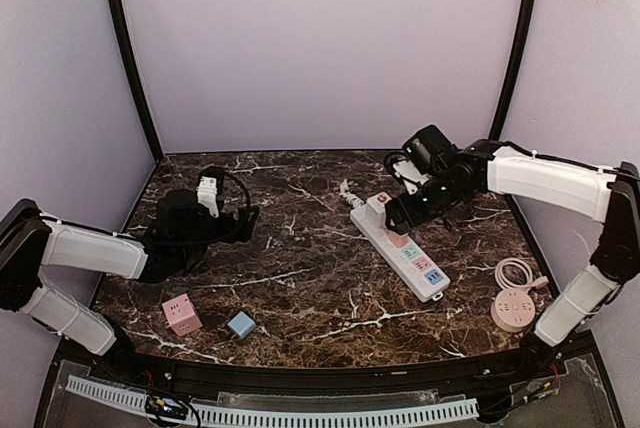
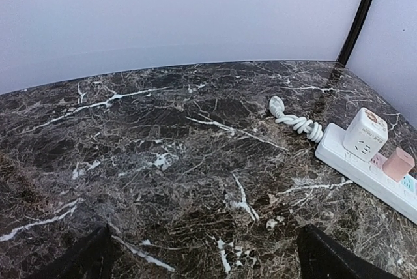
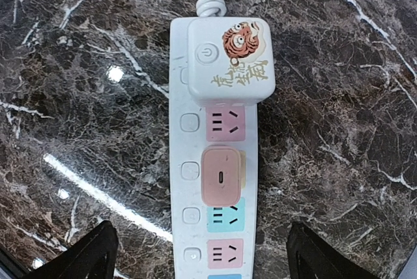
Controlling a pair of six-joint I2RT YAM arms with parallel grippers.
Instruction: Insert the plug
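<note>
A dark marble table (image 1: pixel 300 258) is enclosed by pale panels on three sides. A white strip (image 3: pixel 184 161) lies flat on its right half, with a coiled cord at the strip's far end. The right gripper (image 3: pixel 202 245) hovers directly above the strip, fingers spread wide and holding nothing. The left gripper (image 2: pixel 208 256), well left of the strip, is equally wide and empty. A white adapter (image 3: pixel 228 60) fills the strip's far end. The pink plug (image 3: pixel 221 176) sits two sockets nearer and appears pushed fully home. The plug looks light, rigid and smooth, so probably slippery; its two long flat sides offer the best hold. Open sockets flank it, giving fingers room. Bare marble spreads left of the strip, while panels stand close on its right.
</note>
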